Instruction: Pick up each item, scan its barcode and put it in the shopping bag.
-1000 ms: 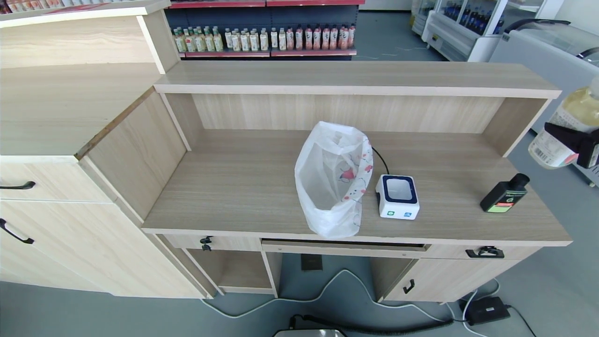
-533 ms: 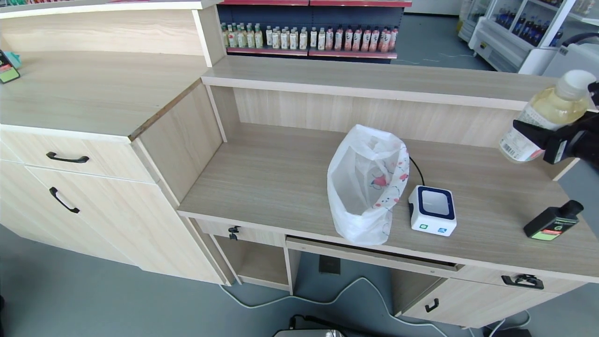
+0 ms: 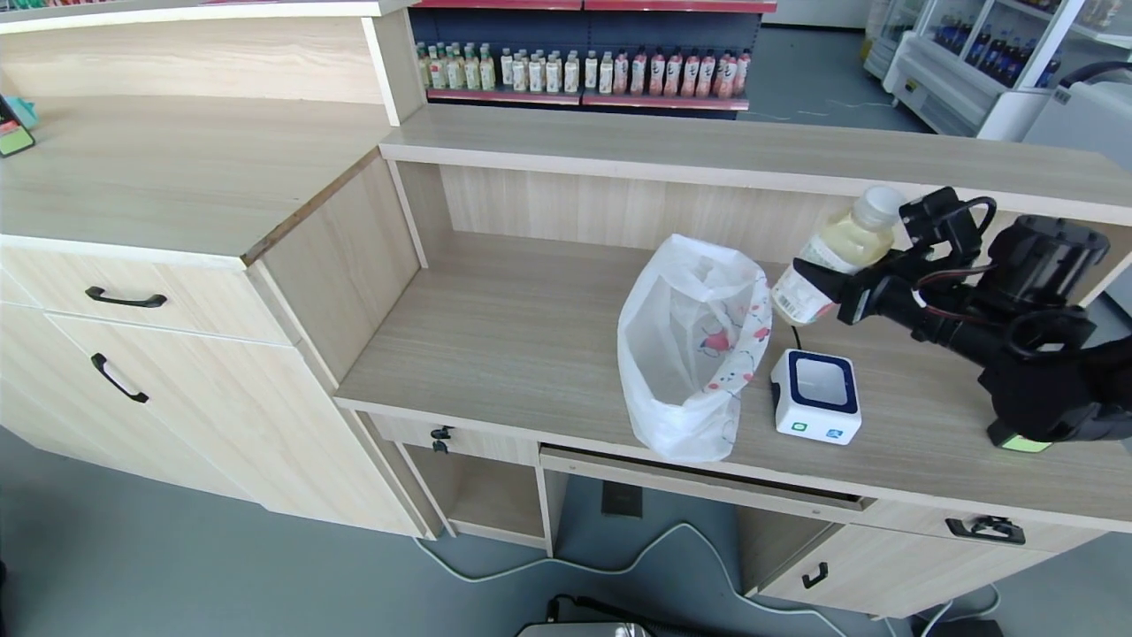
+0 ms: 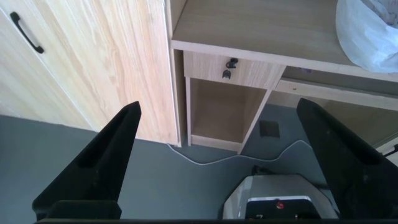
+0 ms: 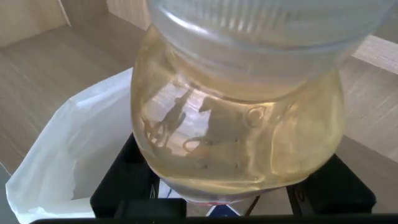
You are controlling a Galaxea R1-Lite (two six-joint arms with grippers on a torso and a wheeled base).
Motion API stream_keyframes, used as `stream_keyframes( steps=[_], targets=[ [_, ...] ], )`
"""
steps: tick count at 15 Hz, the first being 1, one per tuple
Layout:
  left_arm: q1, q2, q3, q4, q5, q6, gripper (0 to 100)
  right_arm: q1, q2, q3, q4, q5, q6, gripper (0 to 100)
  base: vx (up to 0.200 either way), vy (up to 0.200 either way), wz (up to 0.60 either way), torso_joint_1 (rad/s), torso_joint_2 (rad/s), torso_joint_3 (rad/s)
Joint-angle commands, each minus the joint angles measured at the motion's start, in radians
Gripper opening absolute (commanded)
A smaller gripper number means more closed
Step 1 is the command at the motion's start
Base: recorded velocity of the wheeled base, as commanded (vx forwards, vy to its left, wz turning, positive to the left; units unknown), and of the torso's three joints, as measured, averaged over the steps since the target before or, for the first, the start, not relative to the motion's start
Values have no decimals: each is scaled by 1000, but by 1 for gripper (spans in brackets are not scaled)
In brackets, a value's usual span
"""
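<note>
We are in a shop — bottled drinks (image 3: pixel 584 72) line the shelf (image 3: pixel 531 97) behind a wooden checkout counter (image 3: pixel 531 327), a barcode scanner (image 3: pixel 818 395) sits on it, glass-fronted chillers (image 3: pixel 959 62) stand beyond.

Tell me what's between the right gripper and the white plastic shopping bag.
Head view: only the label end of the clear yellow-drink bottle that the right gripper holds; the white barcode scanner sits beneath.

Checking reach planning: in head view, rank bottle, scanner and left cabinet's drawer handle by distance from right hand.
1. bottle: gripped in the right hand.
2. scanner: on the counter, just below it.
3. drawer handle: far off on the robot's left.
</note>
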Motion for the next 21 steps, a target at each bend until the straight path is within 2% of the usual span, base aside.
stream_keyframes(
  steps=[1, 7, 14, 21],
  targets=[
    [0, 0, 0, 0, 0, 0, 100, 66, 149, -25, -36, 1, 5, 0, 0, 0, 0, 0, 0, 0],
    [0, 0, 0, 0, 0, 0, 100, 143, 285, -79, -62, 2, 3, 0, 0, 0, 0, 0, 0, 0],
    [0, 0, 0, 0, 0, 0, 100, 199, 340, -114, -74, 2, 2, 0, 0, 0, 0, 0, 0, 0],
    [0, 0, 0, 0, 0, 0, 100, 209, 383, -93, -100, 2, -4, 0, 0, 0, 0, 0, 0, 0]
  ],
)
